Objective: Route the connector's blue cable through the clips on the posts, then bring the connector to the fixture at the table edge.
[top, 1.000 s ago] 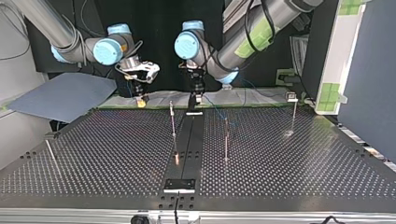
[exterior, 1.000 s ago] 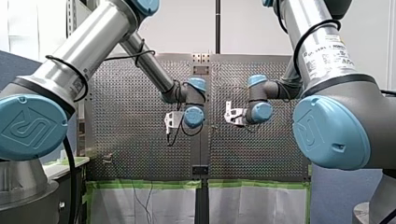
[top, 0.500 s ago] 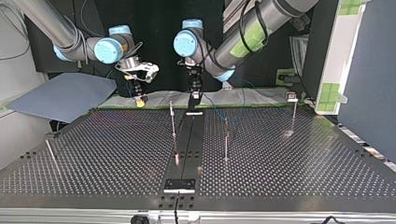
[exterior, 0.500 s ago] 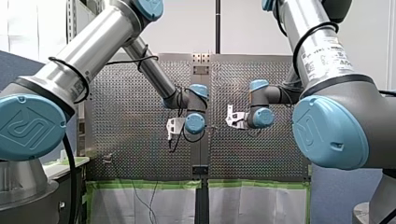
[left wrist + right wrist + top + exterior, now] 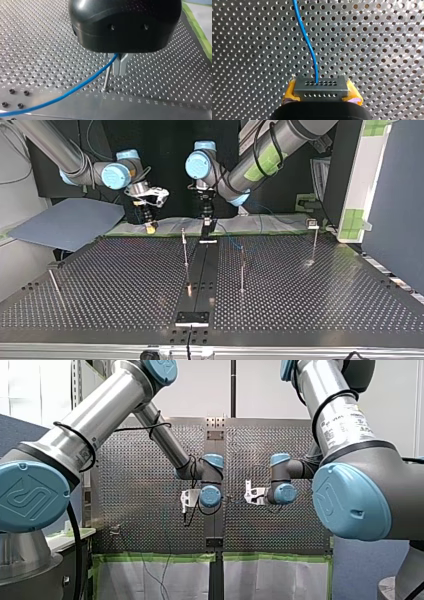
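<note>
Shiny perforated metal table (image 5: 387, 37), glossy blue cable (image 5: 307, 43), matt grey plastic connector (image 5: 320, 88).

Pale white wall (image 5: 260, 390) with dark vertical pole (image 5: 233, 385), black backdrop (image 5: 165, 140), blue-grey partition panel (image 5: 395, 195), white board with green tape patches (image 5: 356, 175), flat grey sheet (image 5: 65, 222) beside perforated metal bench (image 5: 310, 290).

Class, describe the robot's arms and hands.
My left arm and my right arm: silver tubes, light blue joint caps, looped black cables; the right carries a white printed label. My left hand is black with metal fingers; my right hand has yellow pads.
</note>
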Controlling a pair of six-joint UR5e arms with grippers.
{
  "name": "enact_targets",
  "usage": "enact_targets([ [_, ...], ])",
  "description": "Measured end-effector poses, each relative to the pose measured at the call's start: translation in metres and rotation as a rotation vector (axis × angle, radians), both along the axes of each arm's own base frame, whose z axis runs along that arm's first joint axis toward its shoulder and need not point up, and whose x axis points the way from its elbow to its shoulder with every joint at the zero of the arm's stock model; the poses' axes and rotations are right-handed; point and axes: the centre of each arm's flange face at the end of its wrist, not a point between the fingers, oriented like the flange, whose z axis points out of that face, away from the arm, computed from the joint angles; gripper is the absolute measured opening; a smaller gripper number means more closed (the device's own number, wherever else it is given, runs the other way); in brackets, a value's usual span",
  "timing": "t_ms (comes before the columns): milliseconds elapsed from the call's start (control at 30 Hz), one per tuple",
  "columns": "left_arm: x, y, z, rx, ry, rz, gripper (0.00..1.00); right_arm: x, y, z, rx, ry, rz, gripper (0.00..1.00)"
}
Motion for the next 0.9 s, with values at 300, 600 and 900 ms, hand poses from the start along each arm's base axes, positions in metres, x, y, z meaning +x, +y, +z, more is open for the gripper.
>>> enact_targets([
  [300,0.007,-0.002,0.002,-0.012,-0.009,-0.028,0.0,-0.009,-0.011,-0.001,-0.028,-0.001,0.018,0.0],
  [600,0.015,-0.009,0.006,-0.026,-0.017,-0.059,0.0,-0.015,-0.018,-0.002,-0.05,-0.012,0.033,0.0],
  [900,0.025,-0.02,-0.008,-0.06,-0.008,-0.037,0.0,-0.021,-0.024,-0.002,-0.059,-0.018,0.035,0.0],
])
